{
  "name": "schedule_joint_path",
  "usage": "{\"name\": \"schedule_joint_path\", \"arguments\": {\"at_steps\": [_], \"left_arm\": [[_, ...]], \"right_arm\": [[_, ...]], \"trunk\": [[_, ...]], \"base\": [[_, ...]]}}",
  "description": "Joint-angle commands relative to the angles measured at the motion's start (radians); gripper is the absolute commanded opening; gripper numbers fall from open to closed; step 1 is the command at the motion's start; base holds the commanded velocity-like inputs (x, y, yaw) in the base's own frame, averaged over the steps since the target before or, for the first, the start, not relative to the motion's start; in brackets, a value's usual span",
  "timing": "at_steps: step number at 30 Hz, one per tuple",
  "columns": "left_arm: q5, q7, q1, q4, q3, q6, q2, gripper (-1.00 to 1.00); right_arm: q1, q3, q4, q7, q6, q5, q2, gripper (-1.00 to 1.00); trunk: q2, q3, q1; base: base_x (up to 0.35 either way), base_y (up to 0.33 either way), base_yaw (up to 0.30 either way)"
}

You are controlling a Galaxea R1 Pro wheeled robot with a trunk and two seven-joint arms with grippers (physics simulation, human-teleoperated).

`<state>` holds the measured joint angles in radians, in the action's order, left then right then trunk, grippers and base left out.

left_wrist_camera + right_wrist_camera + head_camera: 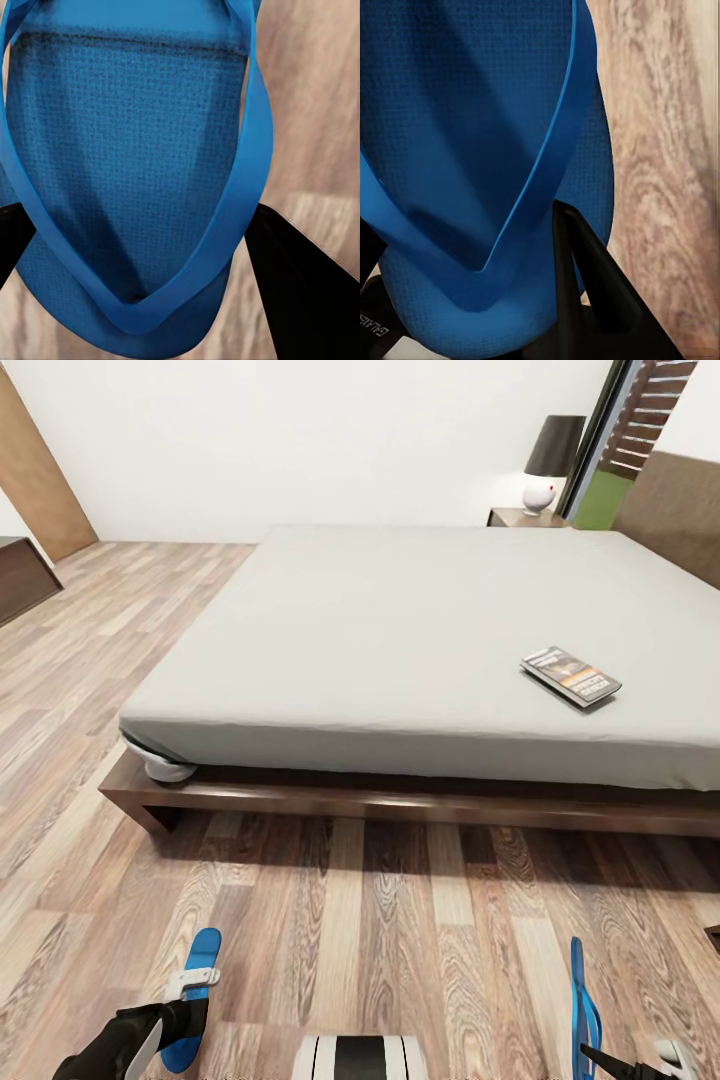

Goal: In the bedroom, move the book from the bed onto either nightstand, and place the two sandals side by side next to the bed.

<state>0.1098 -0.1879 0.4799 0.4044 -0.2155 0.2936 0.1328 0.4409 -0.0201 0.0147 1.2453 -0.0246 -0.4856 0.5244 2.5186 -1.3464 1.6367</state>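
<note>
Blue sandals [195, 1000] (grips half cropped)

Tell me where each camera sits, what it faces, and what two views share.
Head view: on the head, facing down over the bed, the book and the floor; both arms show.
Left wrist view: by the left pincer, facing its sandal.
Right wrist view: by the right pincer, facing its sandal.
Shared: head and wrist views show the sandals.

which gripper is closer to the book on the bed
Right. The book lies on the bed's right part, up ahead of the right gripper; the left gripper is far across to the left. Each holds a sandal.
</note>
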Motion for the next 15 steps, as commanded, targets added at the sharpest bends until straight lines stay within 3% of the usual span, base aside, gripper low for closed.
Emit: {"name": "schedule_joint_path", "arguments": {"at_steps": [1,5,10,15], "left_arm": [[0.011,-0.008,0.000,0.002,-0.009,0.005,-0.001,-1.00],[0.012,-0.008,0.000,0.002,-0.010,-0.001,-0.001,-1.00],[0.010,-0.008,0.000,0.000,-0.013,-0.076,0.002,-1.00],[0.010,-0.008,0.000,-0.001,-0.012,-0.087,0.002,-1.00]], "right_arm": [[0.001,-0.003,0.002,0.003,-0.006,0.000,0.000,-1.00],[0.001,-0.003,0.002,0.003,-0.006,0.000,0.000,-1.00],[0.001,-0.003,0.001,0.003,-0.006,0.000,0.000,-1.00],[0.001,-0.003,0.001,0.006,-0.006,0.000,0.000,-1.00]], "trunk": [[0.001,-0.005,0.000],[0.001,-0.012,0.001],[0.001,-0.012,0.001],[0.001,-0.012,0.001]], "base": [[0.000,0.000,0.000],[0.000,0.000,0.000],[0.004,0.000,0.000],[0.230,0.000,0.000]]}}
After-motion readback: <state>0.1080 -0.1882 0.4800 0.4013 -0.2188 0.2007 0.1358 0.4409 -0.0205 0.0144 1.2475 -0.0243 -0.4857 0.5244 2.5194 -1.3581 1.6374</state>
